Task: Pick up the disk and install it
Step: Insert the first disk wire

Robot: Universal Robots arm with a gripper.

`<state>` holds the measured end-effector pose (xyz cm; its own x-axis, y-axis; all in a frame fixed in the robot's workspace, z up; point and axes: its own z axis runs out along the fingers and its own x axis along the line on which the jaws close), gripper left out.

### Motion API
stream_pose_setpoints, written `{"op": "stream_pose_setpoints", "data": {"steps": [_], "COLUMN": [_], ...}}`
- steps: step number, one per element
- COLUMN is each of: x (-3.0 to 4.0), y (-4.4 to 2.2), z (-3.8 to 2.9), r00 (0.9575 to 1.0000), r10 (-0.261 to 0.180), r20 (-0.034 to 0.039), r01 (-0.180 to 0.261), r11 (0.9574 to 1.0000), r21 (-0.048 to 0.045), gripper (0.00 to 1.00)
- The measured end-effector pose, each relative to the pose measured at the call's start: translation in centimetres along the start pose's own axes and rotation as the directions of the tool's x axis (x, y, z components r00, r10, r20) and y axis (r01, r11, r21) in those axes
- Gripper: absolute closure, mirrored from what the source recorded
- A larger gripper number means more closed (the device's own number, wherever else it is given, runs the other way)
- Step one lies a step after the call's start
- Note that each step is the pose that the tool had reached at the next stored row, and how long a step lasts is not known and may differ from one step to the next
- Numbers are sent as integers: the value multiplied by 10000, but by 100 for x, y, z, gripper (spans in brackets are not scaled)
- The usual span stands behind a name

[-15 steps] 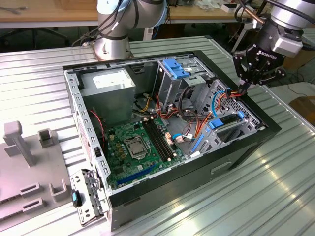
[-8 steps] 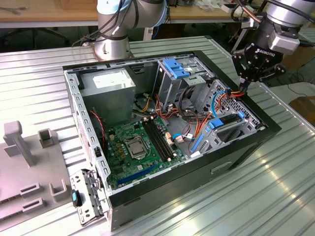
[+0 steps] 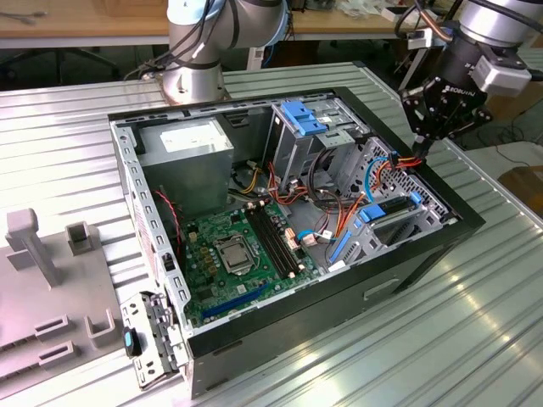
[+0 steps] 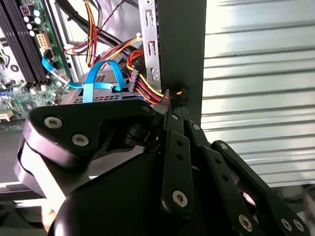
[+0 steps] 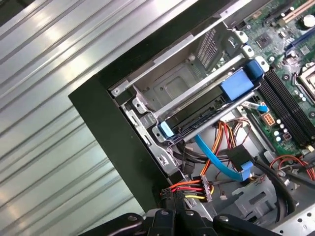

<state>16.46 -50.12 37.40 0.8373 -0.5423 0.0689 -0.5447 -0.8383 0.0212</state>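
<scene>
The disk (image 3: pixel 394 210), a dark slab in a blue carrier, lies in the metal drive cage at the front corner of the open computer case (image 3: pixel 212 356), at the exterior view's right. In the first wrist view the disk (image 5: pixel 202 115) sits between the cage rails, with a blue tab (image 5: pixel 238 83) at one end. My gripper (image 3: pixel 422 146) hangs over the case's edge further back than the disk. Its fingertips (image 4: pixel 173 105) are closed together on a black power connector (image 5: pixel 189 189) with red, yellow and orange wires. In the first wrist view the gripper (image 5: pixel 172 209) meets that connector.
A blue data cable (image 5: pixel 216 160) and loose wire bundles run beside the cage. A blue bracket (image 3: pixel 305 119) tops the rear drive cage, near the power supply (image 3: pixel 187 148) and motherboard (image 3: pixel 233 254). Grey fixtures (image 3: pixel 51 254) stand on the ribbed metal table (image 3: pixel 475 339).
</scene>
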Motion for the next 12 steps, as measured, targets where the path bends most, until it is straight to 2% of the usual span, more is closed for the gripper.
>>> {"op": "stream_pose_setpoints", "data": {"steps": [4, 7, 9, 10, 11, 12], "x": [4, 28, 84, 113, 124, 125], "y": [-2, -17, -58, -82, -91, -90], "z": [1, 4, 7, 8, 8, 9], "r00": [9968, 9938, 9938, 9937, 9935, 9915], "r10": [-800, -1109, -1113, -1118, -1129, -1290], "r20": [-19, -29, -64, -103, -146, -166], "r01": [801, 1109, 1113, 1118, 1126, 1287], "r11": [9968, 9938, 9938, 9937, 9935, 9915], "r21": [55, 73, 5, -73, -158, -182], "gripper": [89, 89, 89, 89, 89, 89]}}
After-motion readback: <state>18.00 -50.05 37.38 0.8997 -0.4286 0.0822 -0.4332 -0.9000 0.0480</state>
